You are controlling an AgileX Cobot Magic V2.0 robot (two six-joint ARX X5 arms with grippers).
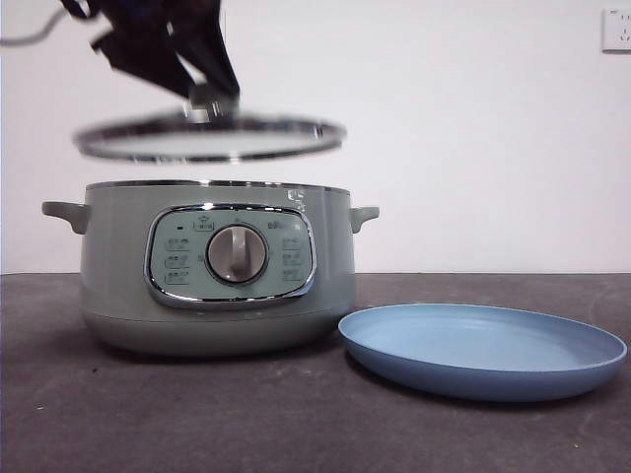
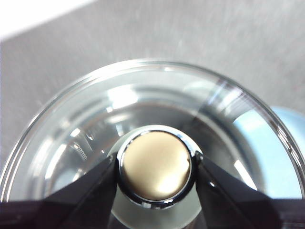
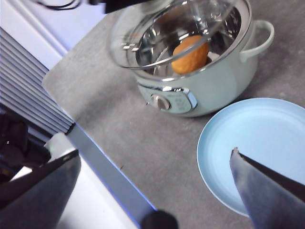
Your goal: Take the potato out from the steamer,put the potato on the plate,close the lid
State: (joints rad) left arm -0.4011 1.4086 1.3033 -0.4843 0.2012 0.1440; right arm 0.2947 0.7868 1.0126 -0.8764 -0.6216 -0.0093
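The sage-green steamer (image 1: 212, 266) stands on the dark table, left of the light blue plate (image 1: 483, 347). My left gripper (image 1: 207, 99) is shut on the knob (image 2: 156, 166) of the clear glass lid (image 1: 209, 138) and holds the lid in the air a little above the pot. In the right wrist view the golden-brown potato (image 3: 189, 54) lies inside the steamer (image 3: 209, 81), seen under the raised lid (image 3: 143, 28). My right gripper (image 3: 155, 181) is open and empty, high above the table, near the plate (image 3: 259, 143).
A white wall stands behind the table, with a socket (image 1: 616, 30) at the top right. The right wrist view shows the table's edge and a slatted surface (image 3: 28, 90) beyond it.
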